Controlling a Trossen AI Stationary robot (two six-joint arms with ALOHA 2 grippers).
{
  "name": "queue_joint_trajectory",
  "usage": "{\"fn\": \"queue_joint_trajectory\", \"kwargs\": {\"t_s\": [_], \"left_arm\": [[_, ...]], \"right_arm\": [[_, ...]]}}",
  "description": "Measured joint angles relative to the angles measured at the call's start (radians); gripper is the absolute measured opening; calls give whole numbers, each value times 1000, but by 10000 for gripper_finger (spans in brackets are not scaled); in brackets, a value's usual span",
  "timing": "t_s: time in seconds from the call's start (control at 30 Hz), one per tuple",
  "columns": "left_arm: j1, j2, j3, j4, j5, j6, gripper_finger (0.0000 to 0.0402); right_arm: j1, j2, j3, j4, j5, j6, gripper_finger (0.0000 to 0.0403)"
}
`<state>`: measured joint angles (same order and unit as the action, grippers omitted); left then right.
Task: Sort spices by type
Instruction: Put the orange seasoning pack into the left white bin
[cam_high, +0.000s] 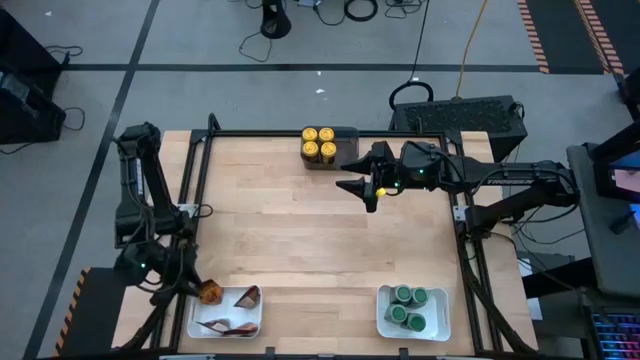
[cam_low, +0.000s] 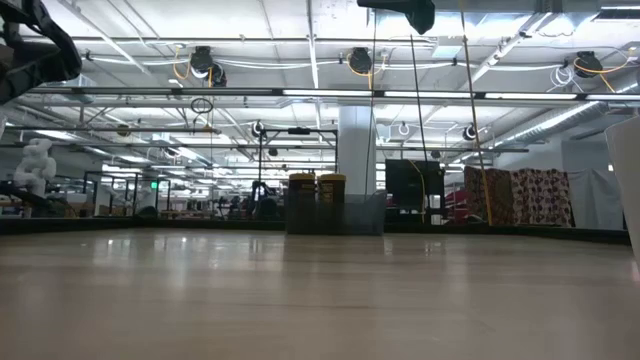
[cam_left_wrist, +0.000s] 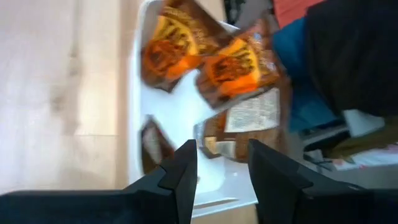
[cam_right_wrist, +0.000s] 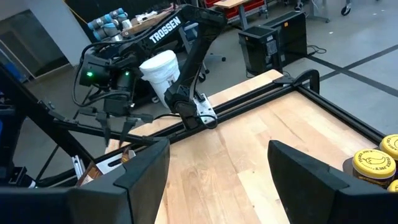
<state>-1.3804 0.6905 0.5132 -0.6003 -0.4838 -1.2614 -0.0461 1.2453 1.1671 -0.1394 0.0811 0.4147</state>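
Several brown-orange packets (cam_left_wrist: 236, 65) lie in a white tray (cam_high: 225, 312) at the table's near left corner. One packet (cam_high: 210, 293) sits at the tray's far left corner. My left gripper (cam_left_wrist: 221, 149) hovers over that tray, open, with nothing between its fingers. Yellow-lidded jars (cam_high: 318, 143) stand in a dark grey bin (cam_low: 335, 215) at the far edge. Green-lidded jars (cam_high: 410, 308) stand in a second white tray (cam_high: 385, 325) at the near right. My right gripper (cam_high: 358, 187) hangs open and empty above the table, just right of the bin.
A black frame rail (cam_high: 200, 190) runs around the tabletop. The wooden middle of the table (cam_high: 320, 240) lies between the three containers. The right wrist view shows my left arm (cam_right_wrist: 180, 68) across the table, beyond the rail.
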Motion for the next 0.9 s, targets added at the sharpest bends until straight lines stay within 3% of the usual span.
{"fn": "queue_joint_trajectory", "kwargs": {"t_s": [0.4,0.9], "left_arm": [[1,-21,40,-157,-19,-17,143],[0,89,40,-144,40,-17,143]], "right_arm": [[0,0,0,-1,-2,-16,254],[0,0,0,-2,-3,-16,254]]}}
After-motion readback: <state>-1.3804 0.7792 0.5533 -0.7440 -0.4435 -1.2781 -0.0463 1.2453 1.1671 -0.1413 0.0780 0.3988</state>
